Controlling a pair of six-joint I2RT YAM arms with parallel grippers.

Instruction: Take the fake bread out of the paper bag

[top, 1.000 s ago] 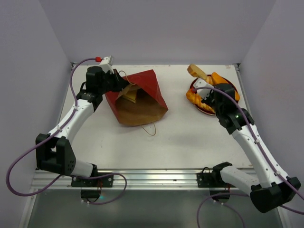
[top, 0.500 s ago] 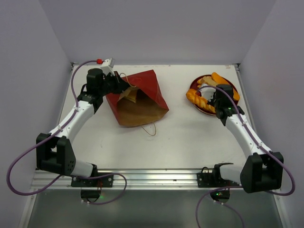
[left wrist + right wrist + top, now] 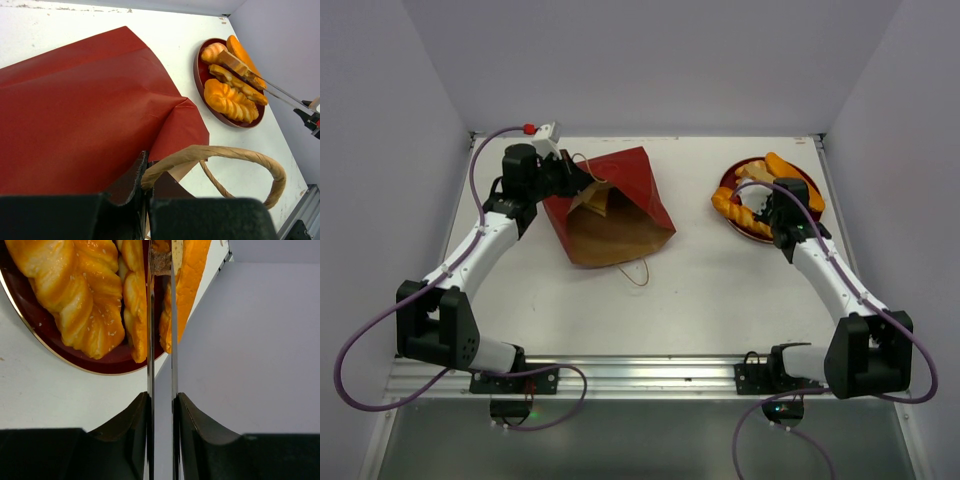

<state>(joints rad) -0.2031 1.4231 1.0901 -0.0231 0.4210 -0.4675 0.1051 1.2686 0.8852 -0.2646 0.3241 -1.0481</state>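
Observation:
The red paper bag (image 3: 620,205) lies on its side at the left, its brown inside facing the near edge. My left gripper (image 3: 582,178) is shut on the bag's mouth edge (image 3: 131,182), beside a looped handle (image 3: 225,152). Fake bread (image 3: 735,210) is piled on a dark-red plate (image 3: 732,228) at the right. My right gripper (image 3: 772,212) is shut on thin metal tongs (image 3: 150,340). The tong tips sit on either side of a pale slice (image 3: 231,59) resting on the pile. Nothing shows inside the bag.
The bag's other handle (image 3: 638,270) lies loose on the white table toward the near edge. The plate stands close to the table's right edge and the right wall (image 3: 260,340). Bare table separates the bag from the plate.
My right arm has drawn in and lowered the pale slice from above the plate's far side onto the pile. The tong blades stand slightly wider. The left arm and bag have not moved.

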